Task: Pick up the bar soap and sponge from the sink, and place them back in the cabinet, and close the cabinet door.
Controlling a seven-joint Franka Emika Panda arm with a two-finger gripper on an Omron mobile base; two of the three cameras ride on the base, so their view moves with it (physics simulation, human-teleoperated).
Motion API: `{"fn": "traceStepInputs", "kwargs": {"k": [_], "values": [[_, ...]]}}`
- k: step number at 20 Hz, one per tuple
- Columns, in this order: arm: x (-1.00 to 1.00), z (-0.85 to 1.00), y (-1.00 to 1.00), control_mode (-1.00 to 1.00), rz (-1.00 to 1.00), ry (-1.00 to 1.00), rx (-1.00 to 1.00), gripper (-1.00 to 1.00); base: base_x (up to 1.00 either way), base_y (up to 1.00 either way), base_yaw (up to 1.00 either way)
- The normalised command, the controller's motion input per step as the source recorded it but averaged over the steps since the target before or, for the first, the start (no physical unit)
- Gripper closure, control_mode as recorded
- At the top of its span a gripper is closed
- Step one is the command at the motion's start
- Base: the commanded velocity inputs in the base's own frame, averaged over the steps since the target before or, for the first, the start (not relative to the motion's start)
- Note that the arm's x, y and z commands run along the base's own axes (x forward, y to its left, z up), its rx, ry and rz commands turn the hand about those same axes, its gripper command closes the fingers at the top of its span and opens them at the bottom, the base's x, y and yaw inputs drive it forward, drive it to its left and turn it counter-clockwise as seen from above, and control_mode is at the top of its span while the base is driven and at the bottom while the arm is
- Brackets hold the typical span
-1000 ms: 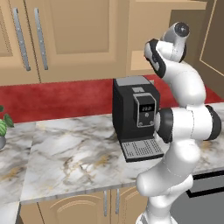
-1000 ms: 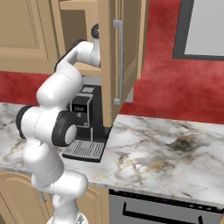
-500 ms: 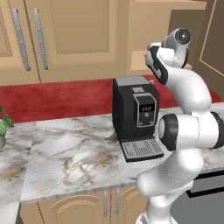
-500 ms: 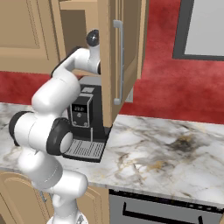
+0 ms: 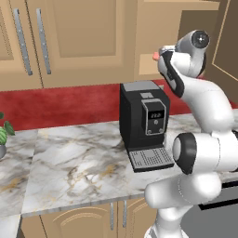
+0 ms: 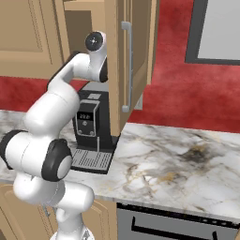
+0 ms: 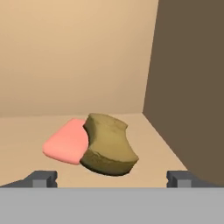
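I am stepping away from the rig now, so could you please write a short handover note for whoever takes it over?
Gripper: open, holding nothing, at the cabinet mouth.
Bar soap and sponge both lie on the cabinet shelf, the sponge against the soap and partly covering it.
Done: both items put away.
Left: pull the arm clear and close the cabinet door, which stands open above the coffee machine.

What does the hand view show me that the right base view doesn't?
Hand view: the sponge and the bar soap lie side by side on the cabinet shelf, the sponge overlapping the soap's edge. The jaws stand wide apart, holding nothing.

Right base view: the cabinet door stands open with its silver handle, above the coffee machine and the marble counter.

Both: the open cabinet's tan interior.
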Motion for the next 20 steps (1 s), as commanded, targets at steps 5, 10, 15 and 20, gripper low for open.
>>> {"fn": "traceStepInputs", "kwargs": {"k": [5,10,15,20], "values": [[-0.46,0.1,0.19,-1.0,0.0,0.0,0.0,-1.0,0.0,0.0,0.0],[-0.53,0.12,0.17,-1.0,0.0,0.0,0.0,-1.0,0.0,0.0,0.0],[-0.53,0.12,0.08,-1.0,0.0,0.0,0.0,-1.0,0.0,0.0,0.0],[-0.53,0.08,0.0,-1.0,0.0,0.0,0.0,-1.0,0.0,0.0,0.0]]}}
